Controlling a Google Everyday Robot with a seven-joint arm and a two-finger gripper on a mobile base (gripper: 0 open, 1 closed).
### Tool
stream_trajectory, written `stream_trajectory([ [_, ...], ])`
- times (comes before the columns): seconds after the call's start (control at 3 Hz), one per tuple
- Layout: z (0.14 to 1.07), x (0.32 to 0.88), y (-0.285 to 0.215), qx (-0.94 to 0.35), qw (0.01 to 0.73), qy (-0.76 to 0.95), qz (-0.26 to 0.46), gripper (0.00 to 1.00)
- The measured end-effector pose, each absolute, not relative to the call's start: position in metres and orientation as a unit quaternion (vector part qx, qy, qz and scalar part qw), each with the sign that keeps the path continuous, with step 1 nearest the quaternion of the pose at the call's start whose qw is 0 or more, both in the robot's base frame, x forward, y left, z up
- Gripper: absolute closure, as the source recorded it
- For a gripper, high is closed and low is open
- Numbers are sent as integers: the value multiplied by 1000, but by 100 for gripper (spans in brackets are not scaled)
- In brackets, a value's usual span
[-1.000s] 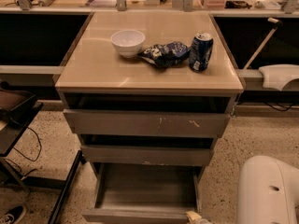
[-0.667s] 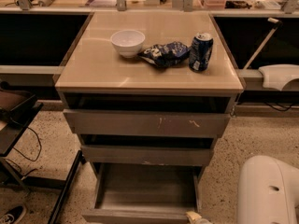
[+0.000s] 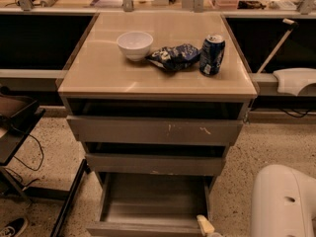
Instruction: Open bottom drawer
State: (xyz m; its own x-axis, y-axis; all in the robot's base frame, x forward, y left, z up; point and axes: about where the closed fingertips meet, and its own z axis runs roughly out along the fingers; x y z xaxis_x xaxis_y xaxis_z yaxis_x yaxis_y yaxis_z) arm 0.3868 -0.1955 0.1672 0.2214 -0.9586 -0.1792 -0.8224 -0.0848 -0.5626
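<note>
The bottom drawer (image 3: pixel 153 201) of a grey three-drawer cabinet stands pulled out toward me, and its shallow grey box interior shows empty. Its plain front edge (image 3: pixel 143 229) lies at the bottom of the camera view. My gripper (image 3: pixel 206 226) shows only as a pale tip at the right end of that front edge, touching or just over it. The rest of the gripper is cut off below the frame. My white arm housing (image 3: pixel 284 201) sits at the lower right, beside the drawer.
Above it are the middle drawer front (image 3: pixel 155 164) and the scratched top drawer front (image 3: pixel 155 131), both slightly out. The cabinet top (image 3: pixel 98 73) carries a white bowl (image 3: pixel 135 44), a blue chip bag (image 3: pixel 174 57) and a blue can (image 3: pixel 212 55). A dark stand (image 3: pixel 15 122) and a shoe (image 3: pixel 12 227) are on the left.
</note>
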Motion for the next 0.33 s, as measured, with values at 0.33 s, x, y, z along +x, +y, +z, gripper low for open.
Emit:
stream_trajectory([
  [0.33,167,387,-196,-727,287,613,-119,0],
])
